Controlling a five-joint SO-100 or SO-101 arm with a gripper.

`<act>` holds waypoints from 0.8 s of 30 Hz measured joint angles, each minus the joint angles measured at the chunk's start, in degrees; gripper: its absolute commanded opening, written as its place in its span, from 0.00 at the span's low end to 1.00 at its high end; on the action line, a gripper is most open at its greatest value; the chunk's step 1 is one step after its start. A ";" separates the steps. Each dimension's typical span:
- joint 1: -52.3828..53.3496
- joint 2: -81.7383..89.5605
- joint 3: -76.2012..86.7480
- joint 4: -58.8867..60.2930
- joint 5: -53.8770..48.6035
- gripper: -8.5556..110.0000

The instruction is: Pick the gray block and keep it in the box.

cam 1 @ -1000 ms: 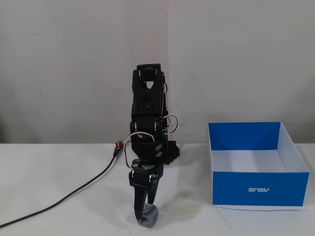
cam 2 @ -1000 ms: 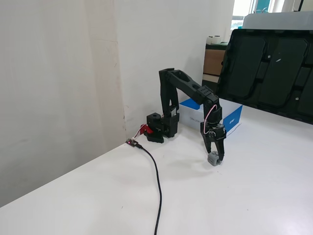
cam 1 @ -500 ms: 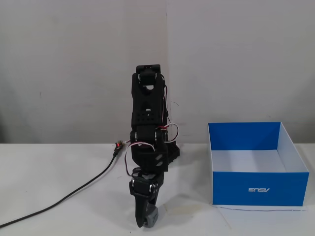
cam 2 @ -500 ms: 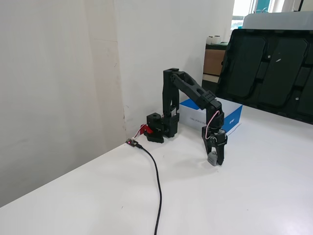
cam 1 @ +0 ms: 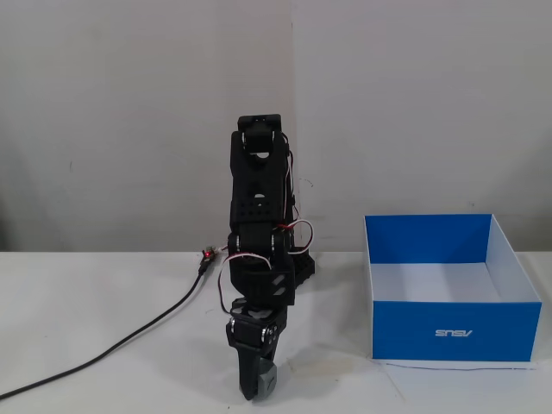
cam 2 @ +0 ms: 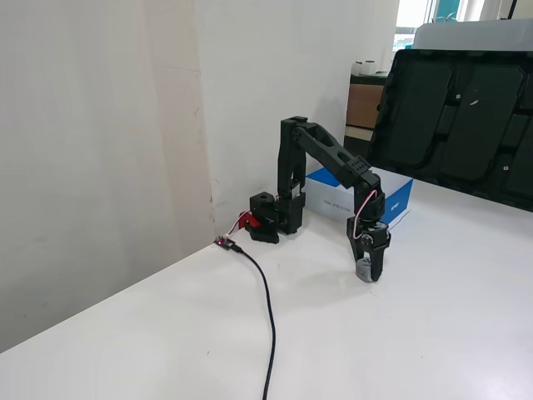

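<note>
Blue box (cam 1: 448, 332) on the white table (cam 1: 103, 293), at the right in a fixed view, well apart from the arm (cam 1: 259, 250). Open at the top, white inside except for the blue back wall, with only bare white floor showing within. Small white logo on the near wall, printed upside down as that view shows it. In a fixed view from the side, box (cam 2: 391, 193) partly hidden behind the arm (cam 2: 329, 154), one blue wall and a white edge showing.

Gripper (cam 1: 261, 386) pointing straight down, low over the table at the bottom of the front view. Clamped on the block (cam 1: 265, 379), a small gray piece showing between the black fingers. Same in the side view: gripper (cam 2: 366, 273) down near the tabletop, gray block (cam 2: 364, 270) pinched at its tip. Cannot tell whether the block touches the table or hangs just above it. Block outside the box, to its left in the front view.

Black cable (cam 1: 112, 345) running from a small board by the arm's base across the table toward the lower left in the front view; same cable (cam 2: 268, 317) curving toward the camera in the side view.
</note>
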 measured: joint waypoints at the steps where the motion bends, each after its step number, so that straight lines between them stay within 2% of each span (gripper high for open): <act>1: 0.00 0.00 -0.18 0.00 0.00 0.15; 12: -1.76 3.87 -7.21 7.12 -0.62 0.15; 24: -12.22 11.95 -17.58 16.70 -7.65 0.15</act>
